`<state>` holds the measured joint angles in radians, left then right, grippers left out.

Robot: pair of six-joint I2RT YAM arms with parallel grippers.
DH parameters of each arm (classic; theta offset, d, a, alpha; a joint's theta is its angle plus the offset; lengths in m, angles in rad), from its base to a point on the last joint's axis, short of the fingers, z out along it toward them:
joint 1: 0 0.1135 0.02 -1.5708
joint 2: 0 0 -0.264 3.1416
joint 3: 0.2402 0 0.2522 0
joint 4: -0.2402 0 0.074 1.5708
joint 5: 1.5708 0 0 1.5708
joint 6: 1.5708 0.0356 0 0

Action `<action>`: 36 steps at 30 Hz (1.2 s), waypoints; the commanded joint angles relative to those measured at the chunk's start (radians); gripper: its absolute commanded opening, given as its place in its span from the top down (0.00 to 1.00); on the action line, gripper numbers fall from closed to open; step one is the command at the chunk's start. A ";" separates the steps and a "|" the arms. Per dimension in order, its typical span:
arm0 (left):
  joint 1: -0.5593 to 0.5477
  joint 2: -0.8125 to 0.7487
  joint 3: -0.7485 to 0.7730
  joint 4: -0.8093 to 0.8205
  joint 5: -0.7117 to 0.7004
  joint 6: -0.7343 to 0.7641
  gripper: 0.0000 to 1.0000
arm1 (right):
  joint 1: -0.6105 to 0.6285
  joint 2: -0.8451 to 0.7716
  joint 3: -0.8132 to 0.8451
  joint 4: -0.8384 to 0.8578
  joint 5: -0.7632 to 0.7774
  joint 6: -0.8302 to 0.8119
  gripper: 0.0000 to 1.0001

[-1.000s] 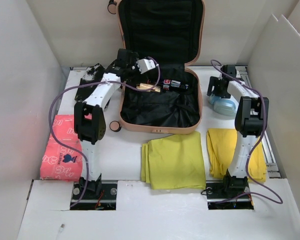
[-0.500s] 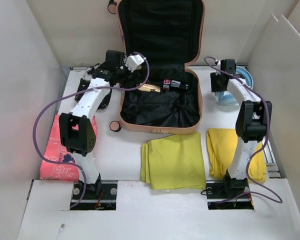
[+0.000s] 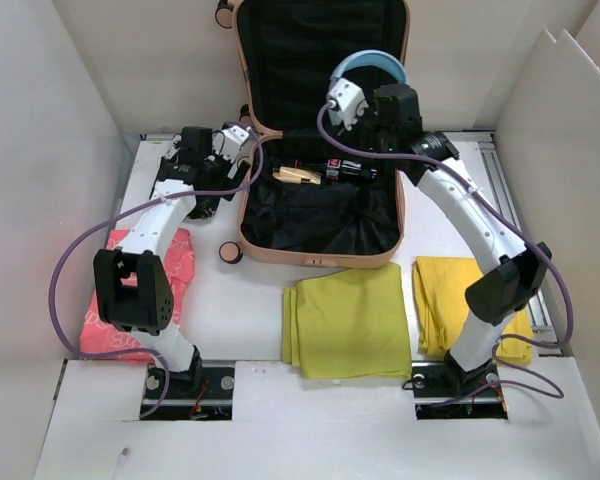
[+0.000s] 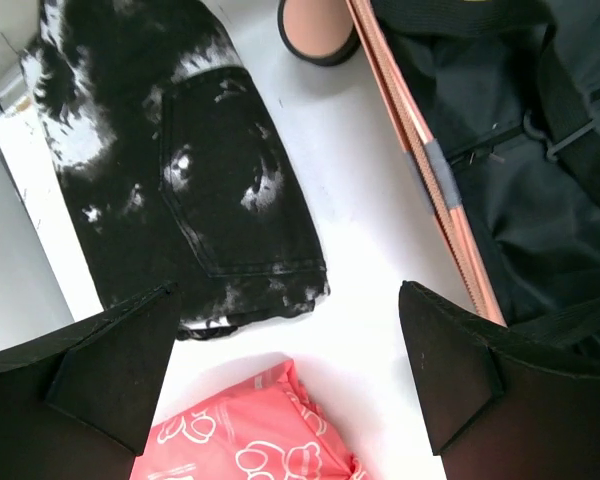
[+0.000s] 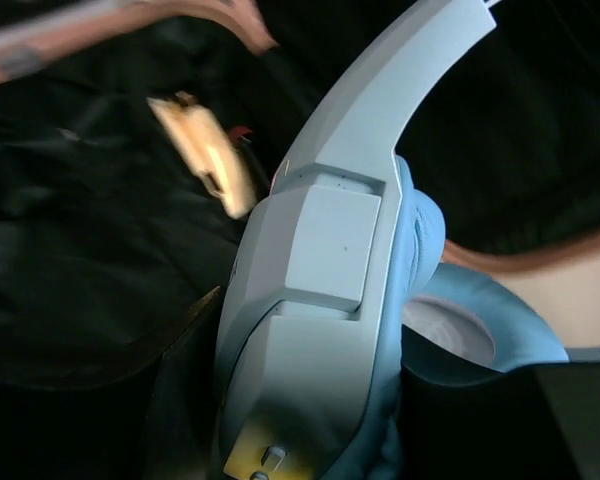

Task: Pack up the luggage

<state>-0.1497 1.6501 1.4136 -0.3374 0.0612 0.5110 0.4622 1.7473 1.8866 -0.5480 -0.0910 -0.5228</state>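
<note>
The peach-pink suitcase [image 3: 395, 215] lies open at the back of the table, its black-lined lid upright against the wall. Inside lie a tan object [image 3: 297, 175] and a black item with red marks [image 3: 352, 168]. My right gripper [image 3: 372, 100] is shut on light-blue headphones [image 3: 365, 62] and holds them above the suitcase's back part; the headphones fill the right wrist view [image 5: 330, 270]. My left gripper [image 3: 202, 160] is open and empty, above the black-and-white jeans [image 4: 210, 190] left of the suitcase rim [image 4: 420, 160], with the pink packet [image 4: 255, 435] just below.
A pink patterned packet [image 3: 150, 290] lies at the left. Two folded yellow cloths lie in front of the suitcase, one in the middle [image 3: 348, 320] and one at the right [image 3: 438, 295]. A suitcase wheel [image 3: 230, 253] juts at its front left corner. White walls surround the table.
My right arm lifted the headphones from the table's right side and swung them left over the open suitcase. My left arm drew back from the suitcase to above the jeans.
</note>
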 commanded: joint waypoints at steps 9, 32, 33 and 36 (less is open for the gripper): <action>-0.005 -0.079 -0.045 0.054 -0.041 -0.048 0.13 | 0.058 0.322 0.359 -0.441 -0.190 0.090 1.00; -0.005 -0.033 -0.045 0.054 -0.041 -0.057 0.13 | 0.049 0.354 0.259 -0.793 -0.188 0.211 1.00; -0.005 -0.033 -0.045 0.054 -0.041 -0.057 0.13 | 0.049 0.354 0.272 -0.803 -0.199 0.211 1.00; -0.005 -0.024 -0.036 0.044 -0.032 -0.057 0.13 | 0.059 0.354 0.272 -0.803 -0.220 0.211 1.00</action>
<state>-0.1555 1.6203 1.3655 -0.3042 0.0223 0.4694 0.5102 2.1555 2.1437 -1.2385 -0.2935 -0.3416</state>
